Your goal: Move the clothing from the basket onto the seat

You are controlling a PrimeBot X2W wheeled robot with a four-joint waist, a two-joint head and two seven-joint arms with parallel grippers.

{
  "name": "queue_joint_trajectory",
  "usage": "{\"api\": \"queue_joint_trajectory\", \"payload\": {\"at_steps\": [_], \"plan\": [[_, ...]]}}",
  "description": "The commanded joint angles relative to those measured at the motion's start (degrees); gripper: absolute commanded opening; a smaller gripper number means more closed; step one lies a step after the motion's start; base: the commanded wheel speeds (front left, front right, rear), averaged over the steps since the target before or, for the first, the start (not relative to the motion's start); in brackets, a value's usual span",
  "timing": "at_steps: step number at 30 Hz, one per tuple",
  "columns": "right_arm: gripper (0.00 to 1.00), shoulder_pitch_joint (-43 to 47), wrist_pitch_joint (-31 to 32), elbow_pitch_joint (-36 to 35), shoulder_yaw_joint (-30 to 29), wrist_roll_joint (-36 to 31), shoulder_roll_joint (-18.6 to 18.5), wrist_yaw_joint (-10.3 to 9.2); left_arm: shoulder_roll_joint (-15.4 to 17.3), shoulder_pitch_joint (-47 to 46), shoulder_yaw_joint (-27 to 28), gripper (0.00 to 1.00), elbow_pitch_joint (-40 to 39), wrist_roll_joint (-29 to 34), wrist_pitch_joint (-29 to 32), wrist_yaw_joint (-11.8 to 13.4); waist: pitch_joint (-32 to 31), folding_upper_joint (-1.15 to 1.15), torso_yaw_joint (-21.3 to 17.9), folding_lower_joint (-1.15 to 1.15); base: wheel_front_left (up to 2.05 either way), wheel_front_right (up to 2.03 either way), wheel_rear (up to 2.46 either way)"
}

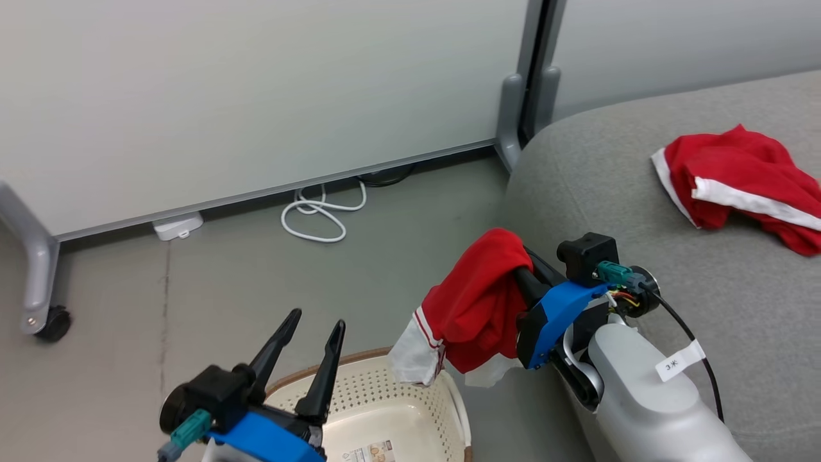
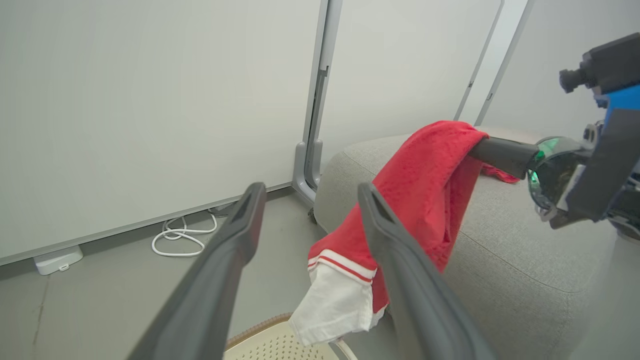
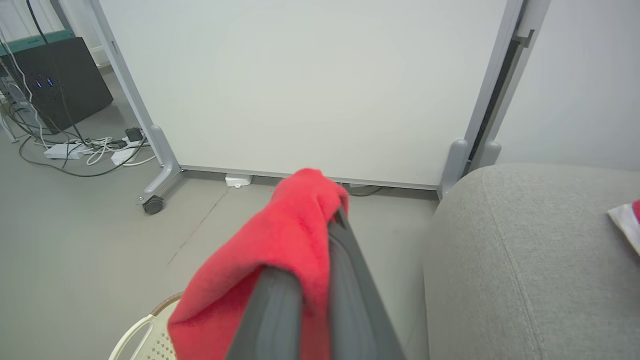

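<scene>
My right gripper (image 3: 339, 217) is shut on a red garment (image 1: 474, 301) with a white, red-striped hem. The cloth drapes over the fingers and hangs above the far rim of the cream basket (image 1: 385, 398), beside the grey seat (image 1: 641, 224). In the left wrist view the same garment (image 2: 425, 190) hangs from the right fingers (image 2: 500, 152). A second red-and-white garment (image 1: 744, 183) lies crumpled on the seat at the right. My left gripper (image 1: 315, 321) stands open over the basket's near left side with nothing between its fingers. The part of the basket's floor that shows is bare apart from a label.
A white partition panel on grey legs with a caster (image 1: 54, 324) stands behind. A coiled white cable (image 1: 321, 215) and a white adapter (image 1: 178, 226) lie on the grey floor at its foot. A black box (image 3: 50, 75) with several cables sits far left.
</scene>
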Motion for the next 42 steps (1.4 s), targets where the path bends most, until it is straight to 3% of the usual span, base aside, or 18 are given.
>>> {"api": "queue_joint_trajectory", "payload": {"at_steps": [1, 12, 24, 30, 42], "plan": [[0.0, 0.3, 0.2, -0.6, -0.3, -0.6, -0.3, 0.01, -0.5, 1.0, 1.2, 1.0, -0.2, 1.1, -0.3, -0.4, 0.0, 0.0, -1.5, 0.0, 0.0, 0.0, 0.0], [0.0, 1.8, 1.7, -4.8, -1.9, -1.8, -0.3, 0.01, -3.8, 3.7, 7.0, 1.0, 0.7, 6.7, -0.3, -3.6, 1.4, 0.0, -9.9, 0.0, 0.0, 0.0, 0.0], [0.0, 3.4, 2.4, -8.1, -4.3, -3.0, 0.0, 0.01, -3.9, 2.9, 7.9, 1.0, 1.4, 8.8, -0.3, -4.4, 2.7, 0.0, -18.1, 0.0, 0.0, 0.0, 0.0], [0.0, 4.2, 2.7, -9.2, -5.6, -3.4, 0.1, 0.01, -3.8, 2.5, 7.1, 1.0, 1.6, 8.7, -0.3, -4.5, 3.1, 0.0, -19.8, 0.0, 0.0, 0.0, 0.0], [0.0, 3.0, 3.6, -10.8, -7.4, -4.0, 0.2, 0.01, -2.3, 1.3, 5.8, 1.0, 1.4, 7.8, -0.3, -4.4, 4.9, 0.0, -19.1, 0.0, 0.0, 0.0, 0.0]]}}
